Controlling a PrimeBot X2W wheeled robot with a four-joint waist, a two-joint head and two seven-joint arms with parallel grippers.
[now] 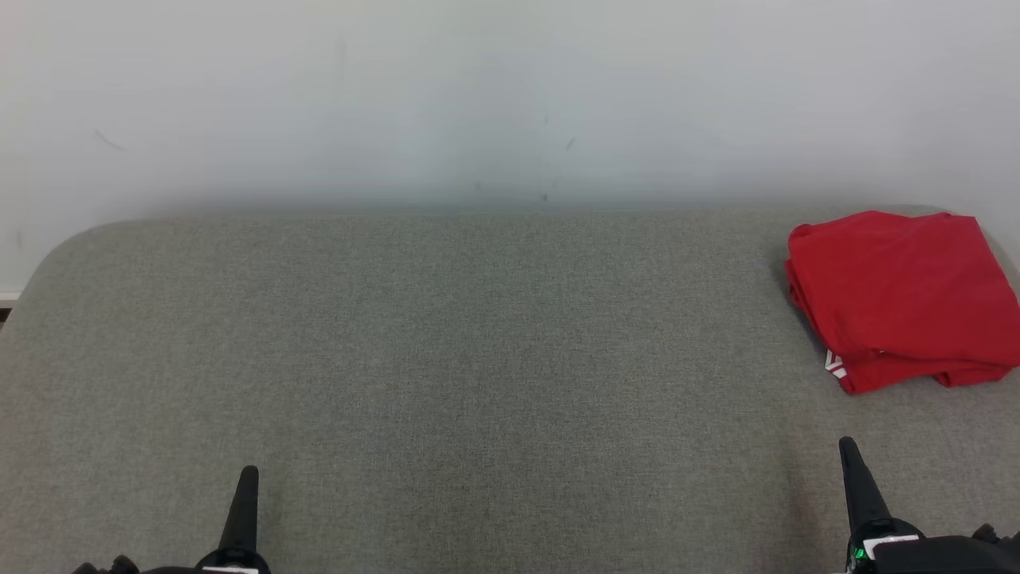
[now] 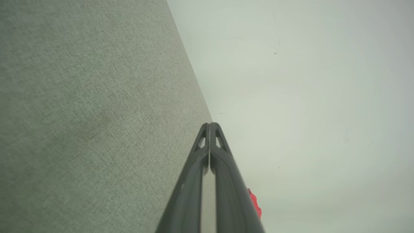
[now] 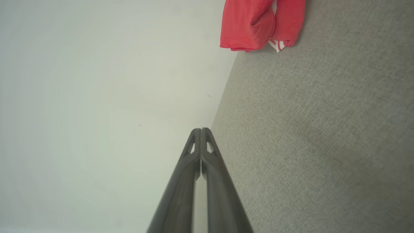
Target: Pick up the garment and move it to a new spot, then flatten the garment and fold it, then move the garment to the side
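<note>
We judge last step done: red garment (image 1: 900, 295) lies folded at far right corner of grey cushion (image 1: 478, 359). Left gripper (image 1: 249, 477) over cushion's near left edge, fingers pressed together, holding nothing. Right gripper (image 1: 848, 446) over cushion's near right edge, likewise closed and empty, well apart from garment. Next move, we reckon: nothing beyond keeping arms clear. We see no container; garment sits straight on cushion.

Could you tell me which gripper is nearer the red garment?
The right gripper: the garment lies just beyond it, far across from the left gripper.
</note>
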